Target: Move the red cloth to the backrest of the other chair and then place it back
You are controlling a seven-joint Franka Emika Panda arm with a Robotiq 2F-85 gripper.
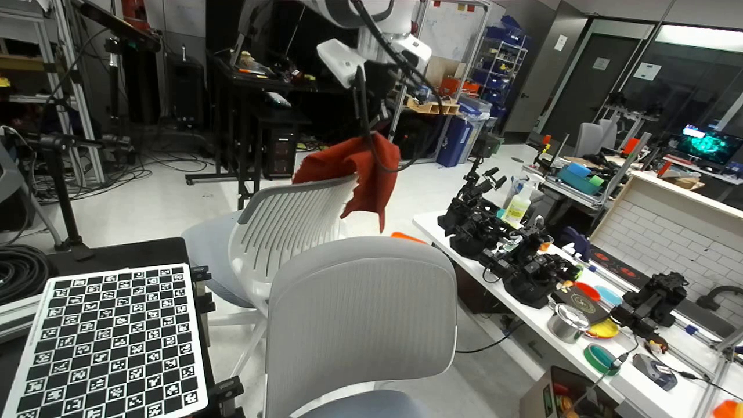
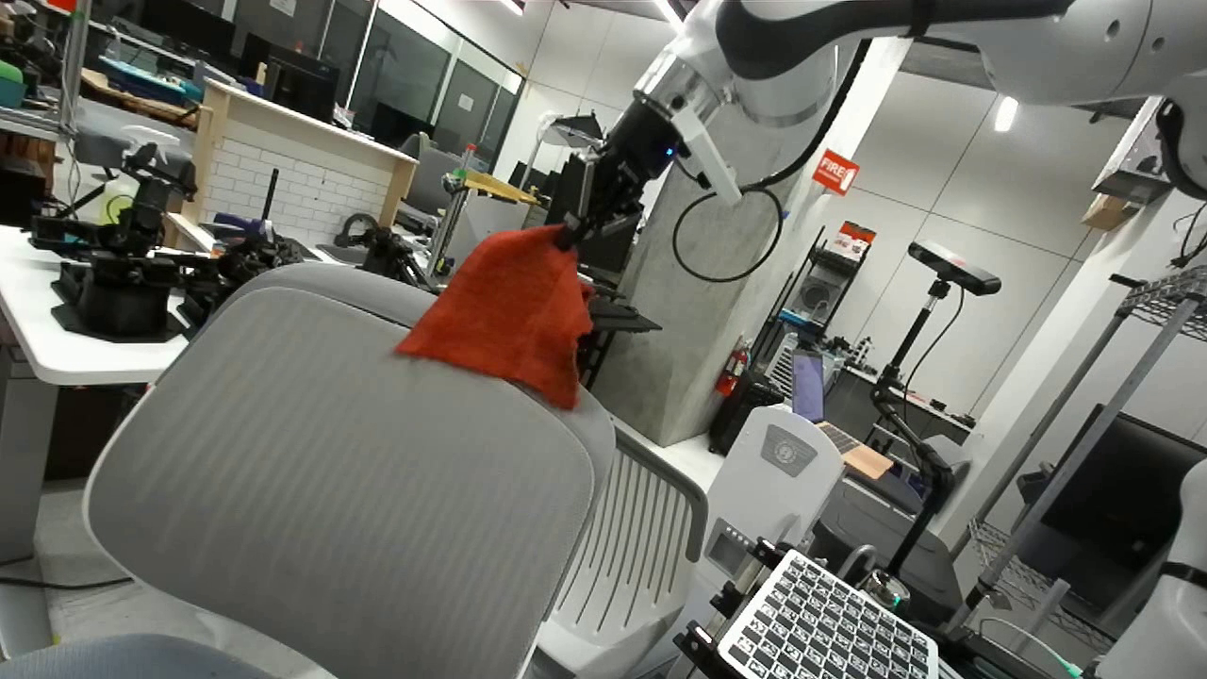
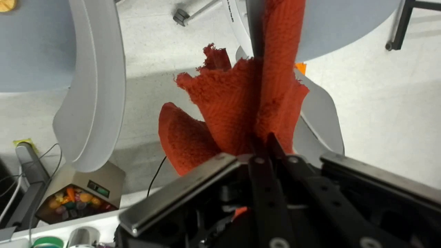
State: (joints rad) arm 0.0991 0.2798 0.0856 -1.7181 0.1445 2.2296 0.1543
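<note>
The red cloth (image 1: pixel 376 174) hangs from my gripper (image 1: pixel 369 130) at the top of the ribbed white backrest (image 1: pixel 290 226). Part of it lies behind the top edge and part hangs past the backrest's end. In an exterior view the cloth (image 2: pixel 514 306) shows in front of the gripper-side corner of the plain grey backrest, with the gripper (image 2: pixel 569 236) at its upper corner and the ribbed backrest (image 2: pixel 634 528) partly hidden. In the wrist view the gripper (image 3: pixel 263 143) is shut on the bunched cloth (image 3: pixel 234 110). The cloth hides much of the chair below; whether it rests on the edge is unclear.
The plain grey backrest (image 1: pixel 363 313) stands close beside the ribbed one; it shows at the left in the wrist view (image 3: pixel 98 86). A checkered board (image 1: pixel 116 342) lies to one side. A white table (image 1: pixel 522 313) with black devices and dishes stands opposite.
</note>
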